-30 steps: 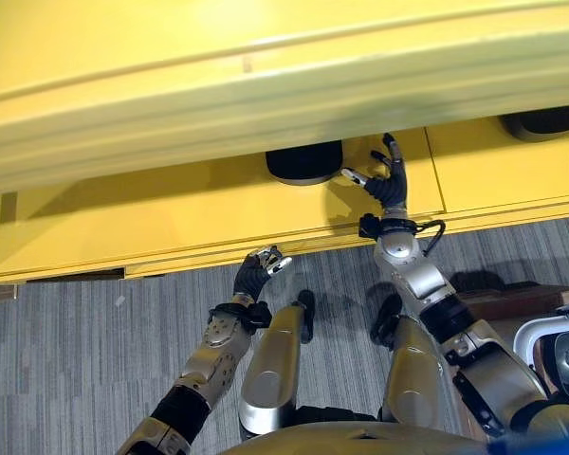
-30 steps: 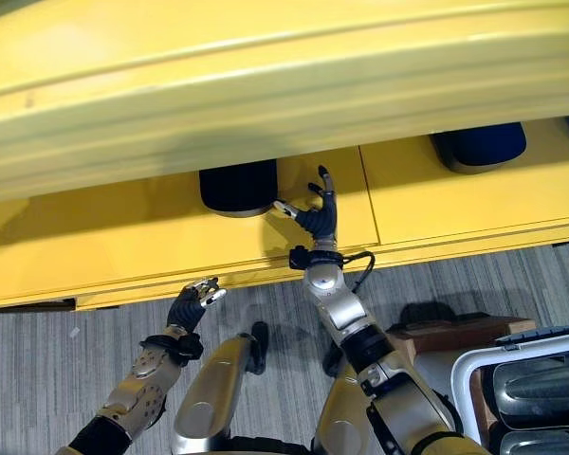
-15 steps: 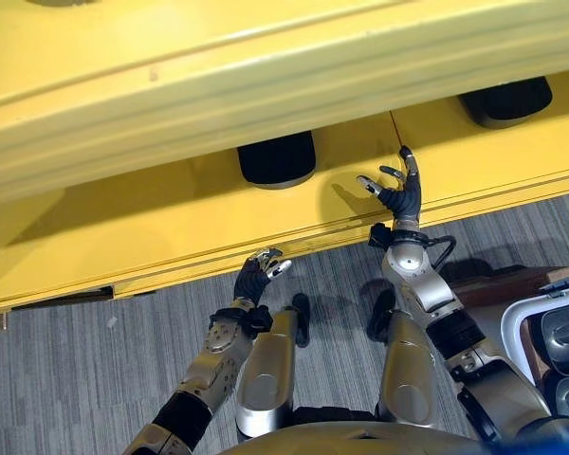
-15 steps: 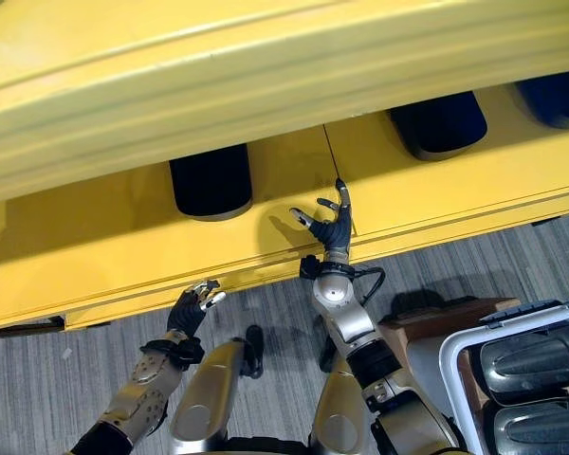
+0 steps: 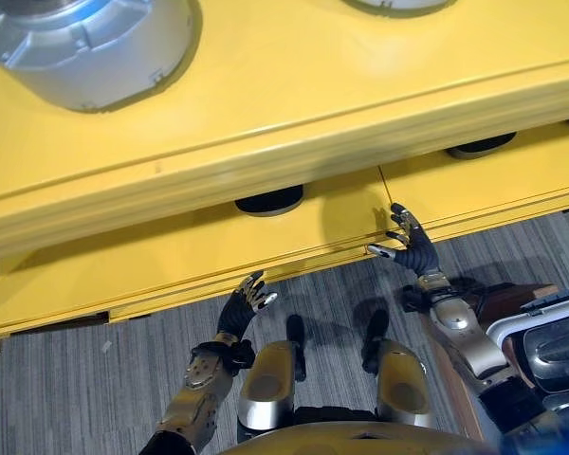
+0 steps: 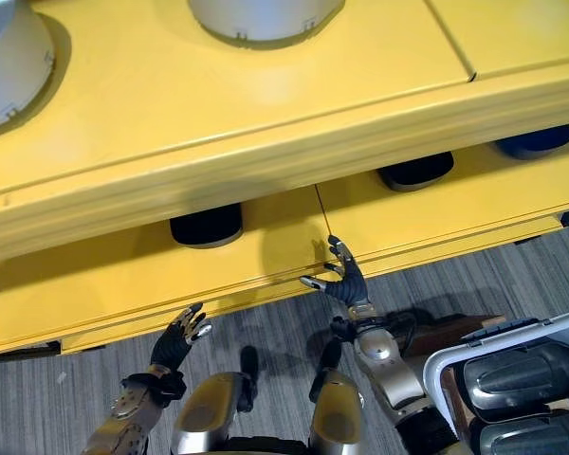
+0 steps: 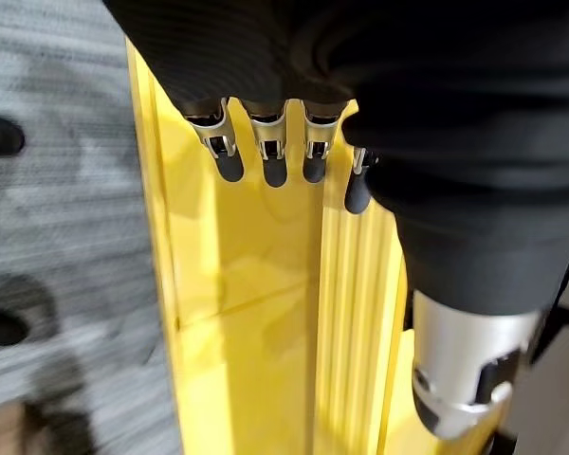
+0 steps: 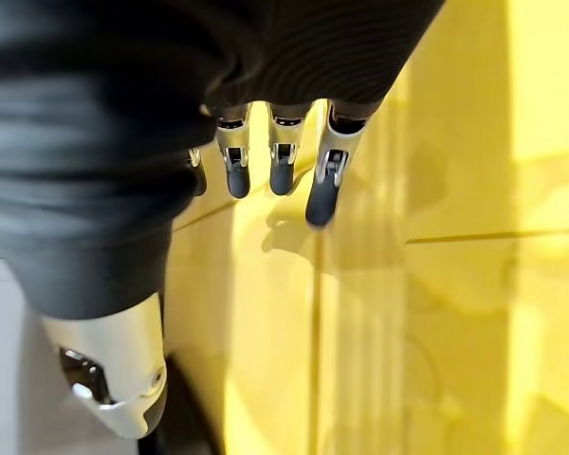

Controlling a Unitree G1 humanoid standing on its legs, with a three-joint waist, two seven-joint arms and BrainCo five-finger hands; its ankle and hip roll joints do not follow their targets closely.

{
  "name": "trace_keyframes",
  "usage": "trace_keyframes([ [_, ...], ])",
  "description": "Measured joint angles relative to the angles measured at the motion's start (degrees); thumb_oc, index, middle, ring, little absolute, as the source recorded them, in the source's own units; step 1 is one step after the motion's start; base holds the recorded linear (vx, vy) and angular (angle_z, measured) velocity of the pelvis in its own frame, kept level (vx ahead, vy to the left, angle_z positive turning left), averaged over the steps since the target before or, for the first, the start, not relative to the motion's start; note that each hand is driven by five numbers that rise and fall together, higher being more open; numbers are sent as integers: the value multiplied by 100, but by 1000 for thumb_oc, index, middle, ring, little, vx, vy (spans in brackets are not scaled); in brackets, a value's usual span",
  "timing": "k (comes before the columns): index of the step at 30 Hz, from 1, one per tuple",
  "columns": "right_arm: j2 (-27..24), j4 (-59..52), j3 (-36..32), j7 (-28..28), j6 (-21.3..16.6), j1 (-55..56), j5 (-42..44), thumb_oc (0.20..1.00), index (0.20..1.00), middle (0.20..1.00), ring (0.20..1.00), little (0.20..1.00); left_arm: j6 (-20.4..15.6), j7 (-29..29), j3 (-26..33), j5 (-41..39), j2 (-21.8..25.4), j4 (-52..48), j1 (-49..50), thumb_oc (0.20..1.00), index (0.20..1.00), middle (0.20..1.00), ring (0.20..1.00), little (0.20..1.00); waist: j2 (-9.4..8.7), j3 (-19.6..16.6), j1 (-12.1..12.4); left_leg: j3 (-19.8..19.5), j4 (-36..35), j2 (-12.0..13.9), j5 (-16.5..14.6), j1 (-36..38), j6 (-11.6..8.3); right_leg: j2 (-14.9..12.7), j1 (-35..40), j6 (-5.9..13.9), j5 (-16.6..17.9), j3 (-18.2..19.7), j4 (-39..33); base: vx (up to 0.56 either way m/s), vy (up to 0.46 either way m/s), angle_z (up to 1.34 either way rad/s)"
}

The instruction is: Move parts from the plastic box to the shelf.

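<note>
Yellow shelf (image 5: 199, 256) is filling twelve o'clock; both hands, left (image 5: 239, 308) and right (image 5: 410, 251), are hanging wide, holding nothing. Next: reaching into the box (image 6: 436, 365) at four o'clock.

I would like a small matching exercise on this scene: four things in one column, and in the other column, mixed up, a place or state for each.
Things:
1. right hand
2. left hand
3. black part
4. plastic box

Places or states:
A. on the floor at the robot's right, with dark parts inside
B. open, over the floor just before the shelf's edge
C. on the lower shelf, half hidden under the upper one
D. open, at the lower shelf's front edge

Pairs: 1-D, 2-B, 3-C, 4-A
</note>
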Motion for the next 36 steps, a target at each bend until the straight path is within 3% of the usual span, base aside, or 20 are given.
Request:
trace_keyframes([
  [4, -241, 82, -230, 364, 65, 482, 4, 1000, 1000, 1000, 1000, 1000, 204, -1234, 6, 108, 405, -124, 229, 1000, 1000, 1000, 1000, 1000, -70, -585, -114, 28, -434, 61, 165, 265, -74, 140, 177, -22, 53, -13, -313, 39, -46, -4],
  [7, -209, 103, -258, 492, 91, 596, 5, 1000, 1000, 1000, 1000, 1000, 391, -1701, -6, 35, 461, -275, 249, 1000, 1000, 1000, 1000, 1000, -145, -809, -197, 90, -683, 89, 232, 577, -103, 214, 458, -18, 120, -1, -533, 71, -10, -8],
  [10, -137, 127, -265, 629, 115, 788, 4, 1000, 1000, 1000, 1000, 1000, 394, -2181, 55, -265, 465, -684, 229, 1000, 1000, 1000, 1000, 1000, -198, -1261, -189, 105, -967, 84, 310, 656, -90, 242, 478, 1, 160, -11, -664, 54, -3, 1],
  [14, -118, 167, -272, 722, 205, 790, 4, 1000, 1000, 1000, 1000, 1000, 410, -3023, 251, -640, 481, -1094, 227, 1000, 1000, 1000, 1000, 1000, -194, -1489, -185, 103, -1130, 39, 393, 764, -76, 232, 584, 40, 233, -36, -812, 45, -2, 2],
  [21, -105, 146, -273, 1476, 338, 754, 0, 1000, 1000, 1000, 1000, 1000, 470, -4109, 808, -1481, 482, -1458, 468, 1000, 1000, 1000, 1000, 1000, -46, -1545, -84, 11, -1252, 8, 475, 913, -66, 238, 797, 87, 281, -138, -1001, 52, 37, 7],
  [25, -152, -117, -300, 1611, 374, 834, 89, 1000, 1000, 1000, 1000, 1000, 760, -4594, 971, -1450, 544, -1460, 575, 1000, 1000, 1000, 1000, 1000, 7, -1579, -73, 16, -1316, -18, 460, 919, -45, 223, 798, 105, 287, -134, -1025, 50, 123, 1],
  [29, -154, -144, -565, 1306, 516, 989, 394, 1000, 1000, 1000, 1000, 1000, 1097, -5193, 753, -1239, 588, -1465, 533, 1000, 1000, 1000, 1000, 1000, -11, -1575, -216, 114, -1295, -95, 429, 936, 5, 172, 709, 135, 289, -19, -977, 46, 255, -14],
  [32, -101, -131, -701, 993, 596, 960, 569, 1000, 1000, 1000, 1000, 1000, 1145, -5484, 486, -1116, 645, -1467, 227, 1000, 1000, 1000, 1000, 1000, -58, -1527, -393, 283, -1233, -162, 389, 914, 65, 100, 576, 179, 300, 152, -870, 9, 227, -27],
  [36, 114, 161, -874, 520, 680, 804, 927, 1000, 1000, 1000, 1000, 1000, 1248, -5502, 39, -935, 734, -1450, -492, 1000, 1000, 1000, 1000, 1000, -202, -1367, -641, 615, -940, -290, 236, 830, 185, -86, 334, 264, 317, 361, -545, 20, 264, -31],
])
